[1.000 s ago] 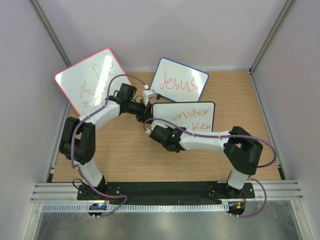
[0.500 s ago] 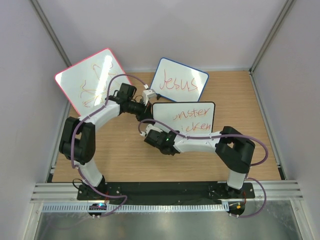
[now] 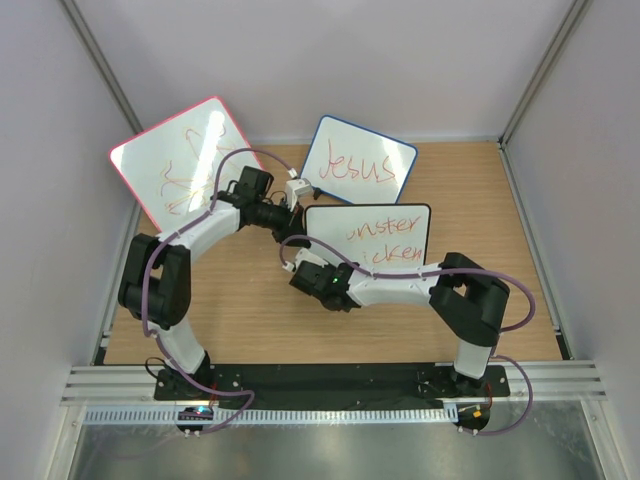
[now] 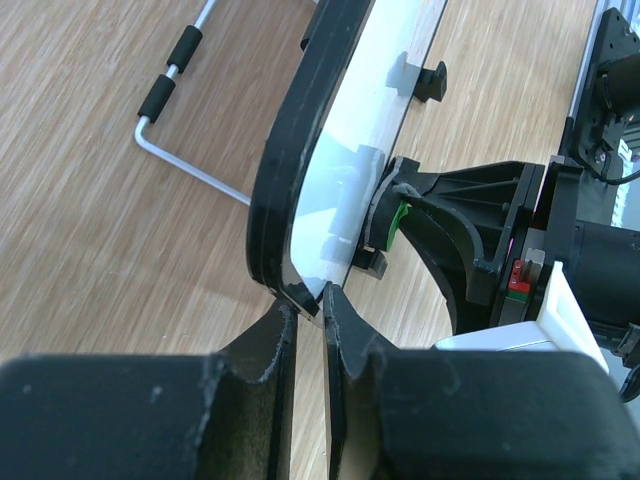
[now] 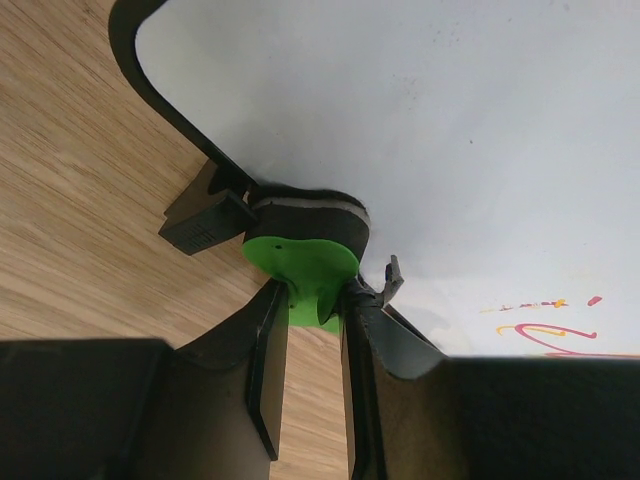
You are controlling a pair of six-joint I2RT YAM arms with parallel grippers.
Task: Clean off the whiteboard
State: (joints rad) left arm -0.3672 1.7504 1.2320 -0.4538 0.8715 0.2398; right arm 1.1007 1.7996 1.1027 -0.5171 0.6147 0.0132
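Wooden table (image 3: 250,320): left gripper (image 4: 305,302) pinches whiteboard (image 5: 450,120) frame at its corner; right gripper (image 5: 312,300) clamps green eraser (image 5: 300,255) beside that corner. Risk: wiping pressure could twist the board free.

The blue-framed board (image 3: 358,165) carries the only whole word, "Jesus", handwritten in orange-red marker. The black-framed whiteboard (image 3: 385,232) has two lines in a similar marker, each showing only in part. The upper reads "onster" and the lower ends in "cken"; their beginnings do not show. The pink-red-framed board (image 3: 178,160) bears red and yellow scribbles that spell nothing legible. In the right wrist view, the few red and yellow strokes on the whiteboard are too fragmentary to read.
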